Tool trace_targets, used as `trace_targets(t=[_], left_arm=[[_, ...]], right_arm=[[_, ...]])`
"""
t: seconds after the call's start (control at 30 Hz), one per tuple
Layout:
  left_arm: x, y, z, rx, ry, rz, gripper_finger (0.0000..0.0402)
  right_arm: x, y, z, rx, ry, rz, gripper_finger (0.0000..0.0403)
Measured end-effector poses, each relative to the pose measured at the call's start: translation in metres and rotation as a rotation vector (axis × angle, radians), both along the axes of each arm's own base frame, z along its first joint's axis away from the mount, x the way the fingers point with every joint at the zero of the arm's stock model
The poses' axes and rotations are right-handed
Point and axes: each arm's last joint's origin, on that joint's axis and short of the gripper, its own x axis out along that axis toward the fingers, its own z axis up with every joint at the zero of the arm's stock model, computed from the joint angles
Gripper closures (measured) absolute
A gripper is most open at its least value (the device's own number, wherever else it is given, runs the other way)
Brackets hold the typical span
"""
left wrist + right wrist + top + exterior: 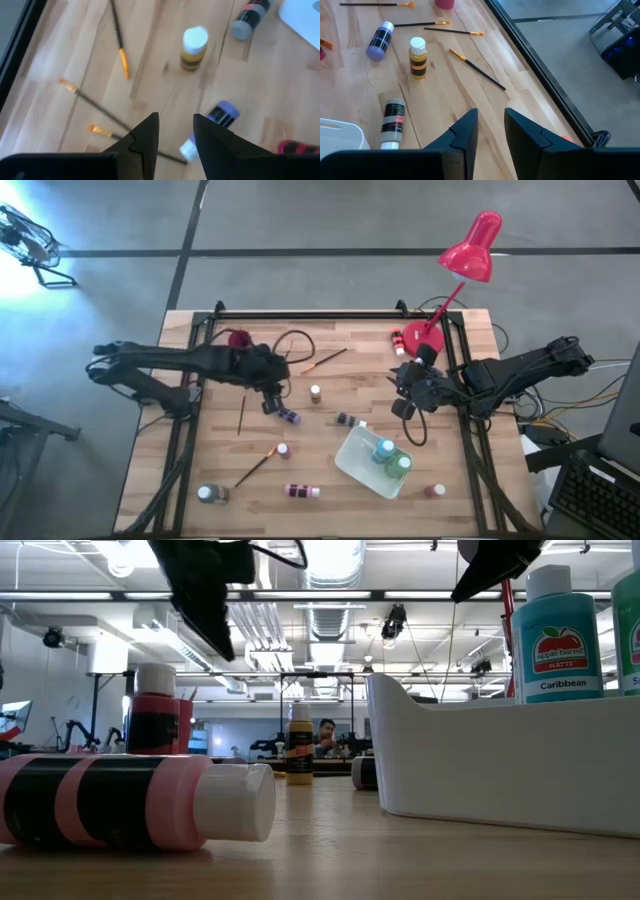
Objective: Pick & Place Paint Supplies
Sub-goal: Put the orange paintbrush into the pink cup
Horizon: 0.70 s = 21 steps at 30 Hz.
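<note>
Risk first: your left gripper [272, 402] hangs above the purple bottle [289, 416], which lies on its side at mid-table, and the fingers [145, 142] stand slightly apart with nothing between them. In the left wrist view that bottle [212, 125] sits off to one side of the gap rather than under it, so a straight descent would likely put one finger on the round body and roll it away. A thin paintbrush [110, 120] crosses the boards just beside the bottle; you could pinch or drag it along with the grasp.

Your right gripper [402, 405] waits near the table's right side, jaws a little apart and empty, between the lamp base and the white tray [358, 465]. The tray already holds a teal bottle [384, 450] and a green one [401, 465]. A careless reach from either arm could knock the upright yellow-brown bottle [316, 393] or shove the tray. The red desk lamp [473, 248] overhangs the right arm's corner; watch clearance there.

Remaining supplies lie scattered: a dark bottle [348, 420], a pink-striped one [301, 491] and brushes toward the left and far side.

Legible writing: in the low view, the teal bottle's label [562, 655] reads "MATTE" and "Caribbean" beneath an apple emblem. Other labels cannot be read.
</note>
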Motion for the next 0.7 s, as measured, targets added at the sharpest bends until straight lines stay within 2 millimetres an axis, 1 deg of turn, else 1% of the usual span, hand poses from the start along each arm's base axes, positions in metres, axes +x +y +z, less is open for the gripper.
trace_targets(t=[0.2, 0.33, 0.47, 0.7], left_arm=[[0.027, 0.001, -0.008, 0.017, 0.005, -0.024, 0.0275], [0.035, 0.001, -0.012, 0.026, 0.036, -0.041, 0.0275], [0.033, 0.0, -0.017, 0.012, 0.089, -0.028, 0.0275], [0.01, -0.013, -0.014, -0.098, 0.206, 0.021, 0.0275]], right_arm=[[0.0, 0.0, 0.0, 0.002, -0.002, -0.001, 0.0316], [0.0, 0.0, 0.0, 0.002, -0.003, -0.001, 0.0307], [0.0, 0.0, 0.0, 0.002, -0.003, -0.001, 0.0293], [0.001, 0.0, 0.001, 0.006, -0.012, -0.001, 0.0273]])
